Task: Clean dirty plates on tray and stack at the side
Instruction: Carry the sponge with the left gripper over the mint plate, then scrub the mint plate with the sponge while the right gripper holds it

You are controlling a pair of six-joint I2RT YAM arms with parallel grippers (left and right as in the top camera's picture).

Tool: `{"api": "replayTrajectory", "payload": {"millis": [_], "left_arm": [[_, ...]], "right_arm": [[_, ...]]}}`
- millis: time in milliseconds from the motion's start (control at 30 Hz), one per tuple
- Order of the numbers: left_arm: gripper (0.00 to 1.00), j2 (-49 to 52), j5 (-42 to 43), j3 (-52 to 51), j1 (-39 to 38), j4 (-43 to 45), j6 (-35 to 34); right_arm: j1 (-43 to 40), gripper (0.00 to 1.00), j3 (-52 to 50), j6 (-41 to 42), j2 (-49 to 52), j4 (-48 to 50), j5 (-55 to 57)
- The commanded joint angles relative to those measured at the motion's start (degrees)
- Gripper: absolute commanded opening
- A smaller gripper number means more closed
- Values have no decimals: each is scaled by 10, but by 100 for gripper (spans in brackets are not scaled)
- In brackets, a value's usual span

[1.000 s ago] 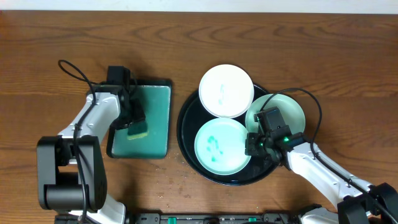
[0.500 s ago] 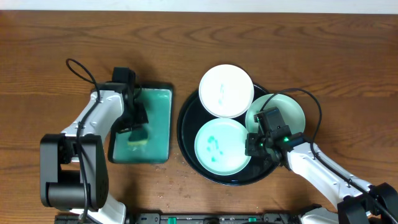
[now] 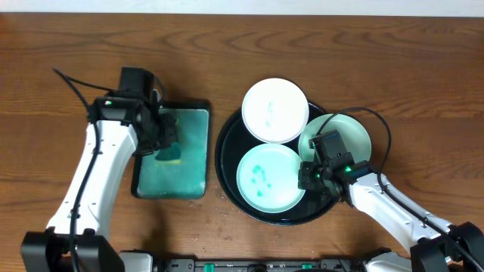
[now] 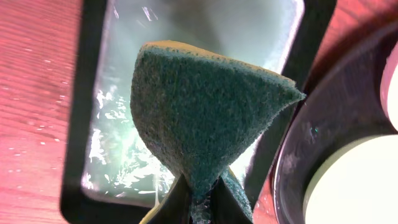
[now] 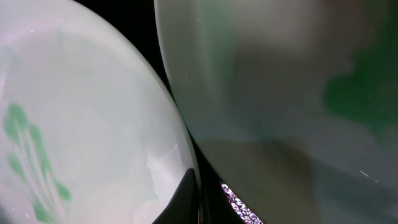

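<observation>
1. Your left gripper (image 3: 161, 140) is closed on a sponge (image 3: 169, 152), pinching it at its lower edge in the left wrist view, green scouring face (image 4: 205, 112) toward the camera.
2. The sponge hangs over the small tray (image 3: 189, 170), whose teal floor looks wet; the plates lie well apart from this gripper, to its right.
3. The round tray (image 3: 226, 148) sits just beside the small tray on the table (image 3: 378, 45).
4. A white plate (image 3: 274, 110) lies at the tray's far side, overhanging the rim.
5. A smeared mint plate (image 3: 270, 177) lies flat at the near side.
6. Your right gripper (image 3: 313, 175) sits low between that plate and the second mint plate (image 3: 346, 133). One finger (image 5: 186, 196) meets the smeared plate's rim (image 5: 180, 134); the jaws are shut.
7. The second mint plate rests on the tray's right rim.
</observation>
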Motion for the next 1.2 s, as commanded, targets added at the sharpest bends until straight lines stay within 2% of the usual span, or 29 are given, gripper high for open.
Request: {"api": "replayTrajectory", "payload": {"millis": [0, 200, 433, 600, 800, 900, 1067, 1167], "left_arm": [[7, 3, 35, 3, -34, -3, 7], [7, 4, 52, 3, -127, 12, -51], [7, 52, 63, 2, -261, 86, -178], [7, 131, 164, 2, -327, 169, -189], [7, 215, 175, 2, -386, 218, -220], [7, 240, 127, 2, -401, 203, -223], [7, 242, -105, 3, -385, 113, -245], [7, 242, -175, 3, -365, 86, -214]], "right_arm": [[3, 1, 0, 10, 2, -2, 18], [3, 1, 0, 10, 2, -2, 18], [3, 1, 0, 11, 2, -5, 18], [3, 1, 0, 11, 2, -11, 18], [3, 1, 0, 11, 2, -15, 18], [3, 1, 0, 11, 2, -16, 18], [3, 1, 0, 11, 2, -16, 18], [3, 1, 0, 10, 2, -16, 18]]}}
